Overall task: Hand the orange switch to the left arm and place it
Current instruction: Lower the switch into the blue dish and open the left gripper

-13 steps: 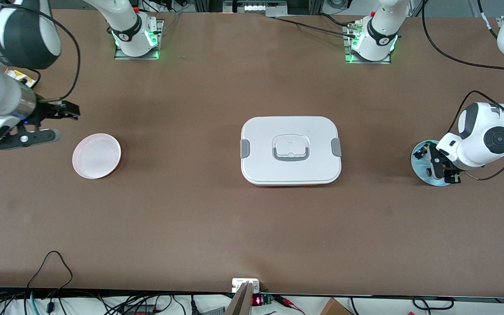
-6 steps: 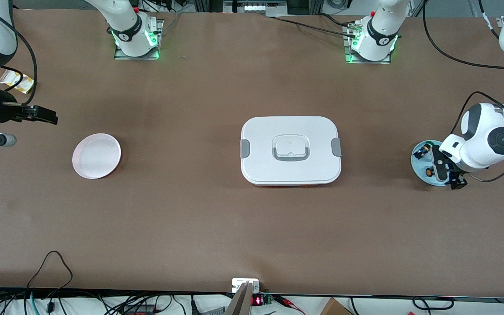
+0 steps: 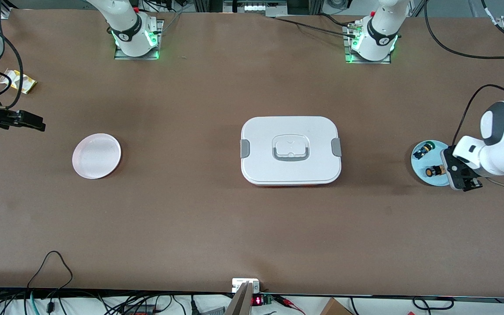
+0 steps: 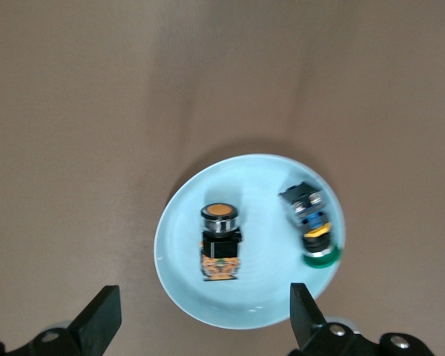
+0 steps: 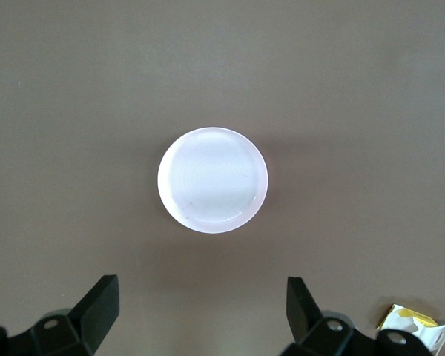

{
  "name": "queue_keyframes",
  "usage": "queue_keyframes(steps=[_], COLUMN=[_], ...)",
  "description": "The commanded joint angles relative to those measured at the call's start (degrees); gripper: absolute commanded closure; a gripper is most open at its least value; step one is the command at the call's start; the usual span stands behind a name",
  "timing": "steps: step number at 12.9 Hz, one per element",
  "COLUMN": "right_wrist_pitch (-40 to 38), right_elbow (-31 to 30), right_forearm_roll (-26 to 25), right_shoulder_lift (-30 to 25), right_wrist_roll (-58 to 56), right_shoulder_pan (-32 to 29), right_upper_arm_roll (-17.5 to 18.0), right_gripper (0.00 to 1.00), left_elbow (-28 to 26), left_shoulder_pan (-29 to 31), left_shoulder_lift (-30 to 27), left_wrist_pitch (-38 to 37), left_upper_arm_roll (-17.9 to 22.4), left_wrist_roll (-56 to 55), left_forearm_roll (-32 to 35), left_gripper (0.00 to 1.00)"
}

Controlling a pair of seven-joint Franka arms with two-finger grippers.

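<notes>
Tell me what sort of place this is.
Probably a robotics lab bench: two arm bases bolted to a brown table, loose cables along its edge, and staged props such as a white box.

Both arms are glossy white with rounded joint housings banded in black; their bases glow green on square metal plates. Black cables loop loosely along the links. The left gripper (image 3: 464, 177) and right gripper (image 3: 13, 129) are black, each with two wedge-shaped fingers (image 4: 100, 319).

blue plate (image 4: 179, 245) | orange switch (image 4: 220, 241), green switch (image 4: 311, 226) | jaws open
</notes>
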Motion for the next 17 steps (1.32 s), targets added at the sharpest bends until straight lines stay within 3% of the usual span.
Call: queue_keyframes(steps=[1, 7, 11, 12, 13, 15, 16, 17], right_wrist_pitch=[-1.0, 5.8, 0.4, -0.3, -0.7, -0.7, -0.7, -0.8], right_elbow=[1.2, -8.6, -4.7, -4.1, -3.8, -3.4, -2.7, -2.3], right_forearm_roll=[-0.1, -0.3, 0.0, 0.2, 0.2, -0.1, 0.2, 0.2], right_shoulder_lift=[-0.9, -7.0, -7.0, -7.0, -7.1, -7.3, -7.1, -7.0], right_wrist_roll=[0.7, 1.4, 1.3, 1.7, 2.1, 3.5, 2.8, 2.6], right_shoulder_pan=[-3.1, -3.1, -3.0, -2.8, -2.5, -2.0, -2.2, -2.3], right_upper_arm_roll=[5.1, 4.9, 5.0, 5.2, 5.4, 5.6, 5.4, 5.3], right_gripper=[0.0, 0.0, 0.0, 0.0, 0.0, 0.0, 0.0, 0.0], left_elbow=[6.1, 19.7, 23.8, 23.5, 23.1, 22.5, 21.6, 19.2], left_shoulder_pan=[-3.3, -5.4, -10.0, -11.2, -14.5, -24.0, -26.9, -28.1], left_shoulder_lift=[0.3, 0.3, -1.1, -3.5, -5.5, -8.8, -10.4, -12.5], left_wrist_pitch=[-11.9, -33.8, -36.3, -33.6, -31.3, -28.5, -26.1, -23.3], left_upper_arm_roll=[-0.4, -11.1, -10.5, -7.5, -2.1, 12.1, 16.5, 18.1], left_wrist_roll=[-7.9, -36.5, -49.5, -53.9, -58.3, -64.5, -66.6, -67.3], left_forearm_roll=[-3.6, -5.2, -6.9, -10.4, -14.3, -20.8, -22.2, -22.8], left_gripper=[0.0, 0.0, 0.0, 0.0, 0.0, 0.0, 0.0, 0.0])
